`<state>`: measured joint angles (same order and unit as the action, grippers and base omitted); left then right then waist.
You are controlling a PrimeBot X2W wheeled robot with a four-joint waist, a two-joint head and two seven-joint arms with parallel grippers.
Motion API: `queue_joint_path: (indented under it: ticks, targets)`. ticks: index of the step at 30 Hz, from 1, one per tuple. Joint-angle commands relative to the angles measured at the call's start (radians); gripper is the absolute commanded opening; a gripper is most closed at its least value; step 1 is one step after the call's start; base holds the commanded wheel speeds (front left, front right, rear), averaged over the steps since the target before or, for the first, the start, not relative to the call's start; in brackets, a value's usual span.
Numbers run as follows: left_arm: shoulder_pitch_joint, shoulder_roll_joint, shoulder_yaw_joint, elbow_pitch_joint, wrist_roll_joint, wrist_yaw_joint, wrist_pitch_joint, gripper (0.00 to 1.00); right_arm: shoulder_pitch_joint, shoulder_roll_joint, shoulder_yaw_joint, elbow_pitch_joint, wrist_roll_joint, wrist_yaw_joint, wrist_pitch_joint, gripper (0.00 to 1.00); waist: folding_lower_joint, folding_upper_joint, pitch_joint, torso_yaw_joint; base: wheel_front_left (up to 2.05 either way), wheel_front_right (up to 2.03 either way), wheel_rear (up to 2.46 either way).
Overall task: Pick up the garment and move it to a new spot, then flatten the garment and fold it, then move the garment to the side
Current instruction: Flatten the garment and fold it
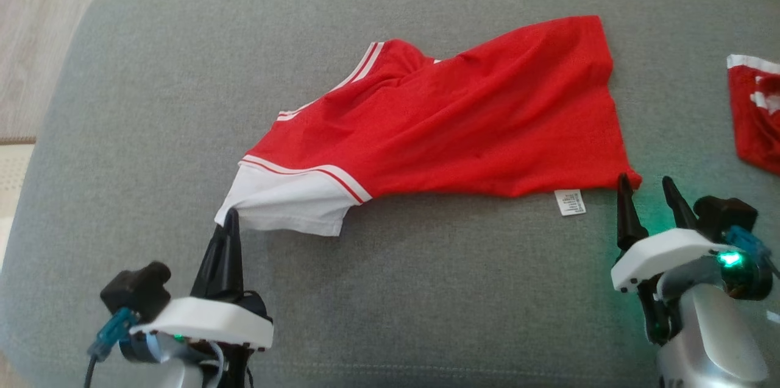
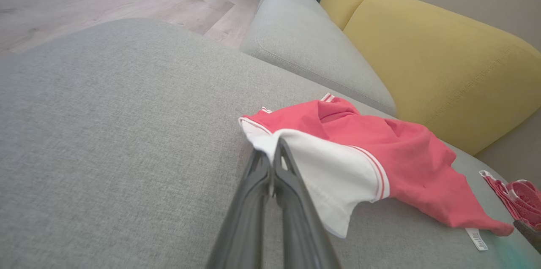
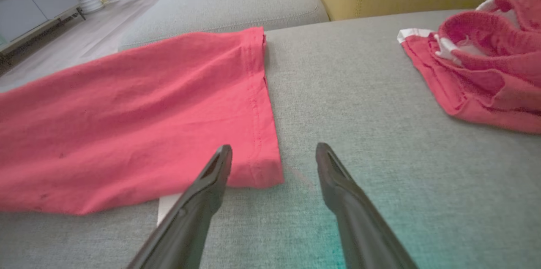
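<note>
Grey cushion [image 1: 426,290]: shirt [image 1: 463,126] lies rumpled at centre, my left hand [image 1: 231,214] clamped on its white sleeve [image 1: 286,202], my right hand [image 1: 645,178] open beside the hem corner [image 3: 262,176], evidently to pull it flat.

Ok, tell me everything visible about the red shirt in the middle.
The red shirt lies rumpled on the grey cushion: thin fabric, a white sleeve with red-and-white trim, a care label poking out at the hem. The left gripper is shut on the sleeve edge; the open right gripper is by the hem corner.
</note>
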<state>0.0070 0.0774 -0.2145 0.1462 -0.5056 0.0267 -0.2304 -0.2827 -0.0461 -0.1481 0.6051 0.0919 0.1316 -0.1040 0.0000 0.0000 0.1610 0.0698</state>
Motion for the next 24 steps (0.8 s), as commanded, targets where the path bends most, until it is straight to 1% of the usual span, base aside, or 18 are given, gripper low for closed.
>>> queue_joint_path:
  ticks: [1, 10, 11, 13, 14, 17, 18, 19, 20, 21, 22, 24]
  targets:
    - [-0.015, 0.011, 0.03, -0.036, 0.004, 0.006, -0.004, 0.0, -0.044, -0.004, 0.015, -0.014, -0.012, -0.001, -0.002, 1.0, 0.0, 0.0, 0.005, 0.004, 0.0, 0.0, 0.0]
    - [-0.024, 0.01, 0.025, -0.034, 0.0, 0.008, -0.009, 0.0, -0.117, -0.004, 0.008, 0.148, -0.045, -0.001, -0.003, 1.0, 0.0, 0.0, 0.025, 0.012, 0.0, 0.0, 0.0]
    - [-0.025, 0.01, 0.025, -0.033, 0.0, 0.008, -0.009, 0.0, -0.122, -0.004, 0.012, 0.161, -0.043, -0.001, -0.002, 0.91, 0.0, 0.0, 0.026, 0.012, 0.0, 0.0, 0.0]
    - [-0.026, 0.01, 0.024, -0.032, -0.001, 0.009, -0.01, 0.0, -0.131, -0.004, 0.023, 0.184, -0.036, -0.001, 0.0, 0.58, 0.0, 0.0, 0.028, 0.011, 0.0, 0.0, 0.0]
    - [-0.027, 0.01, 0.024, -0.031, -0.001, 0.009, -0.011, 0.0, -0.135, -0.004, 0.029, 0.193, -0.032, -0.001, -0.001, 0.47, 0.0, 0.0, 0.029, 0.01, 0.0, 0.0, 0.0]
    - [-0.03, 0.012, 0.023, -0.029, -0.001, 0.008, -0.012, 0.0, -0.147, -0.004, 0.044, 0.219, -0.019, -0.001, -0.003, 0.27, 0.0, 0.0, 0.03, 0.006, 0.0, 0.0, 0.0]
    - [-0.03, 0.012, 0.023, -0.029, -0.001, 0.008, -0.012, 0.0, -0.147, -0.004, 0.044, 0.219, -0.019, -0.001, -0.003, 0.27, 0.0, 0.0, 0.03, 0.006, 0.0, 0.0, 0.0]
    - [-0.031, 0.012, 0.023, -0.03, -0.001, 0.008, -0.012, 0.0, -0.152, -0.004, 0.049, 0.227, -0.011, -0.001, -0.004, 0.19, 0.0, 0.0, 0.03, 0.005, 0.0, 0.0, 0.0]
    - [-0.032, 0.013, 0.023, -0.03, -0.001, 0.008, -0.013, 0.0, -0.156, -0.004, 0.055, 0.234, -0.002, -0.001, -0.006, 0.03, 0.0, 0.0, 0.03, 0.004, 0.0, 0.0, 0.0]
    - [-0.034, 0.013, 0.023, -0.031, -0.001, 0.007, -0.014, 0.0, -0.161, -0.004, 0.063, 0.239, 0.011, -0.001, -0.013, 0.0, 0.0, 0.0, 0.029, 0.003, 0.0, 0.0, 0.0]
    - [-0.035, 0.014, 0.024, -0.033, 0.0, 0.007, -0.015, 0.0, -0.167, -0.004, 0.07, 0.241, 0.024, -0.001, -0.024, 0.0, 0.0, 0.0, 0.027, 0.001, 0.0, 0.0, 0.0]
    - [-0.041, 0.015, 0.027, -0.044, 0.003, 0.007, -0.018, 0.0, -0.18, -0.004, 0.117, 0.233, 0.086, -0.001, -0.063, 0.0, 0.0, 0.0, 0.016, -0.008, 0.0, 0.0, 0.0]
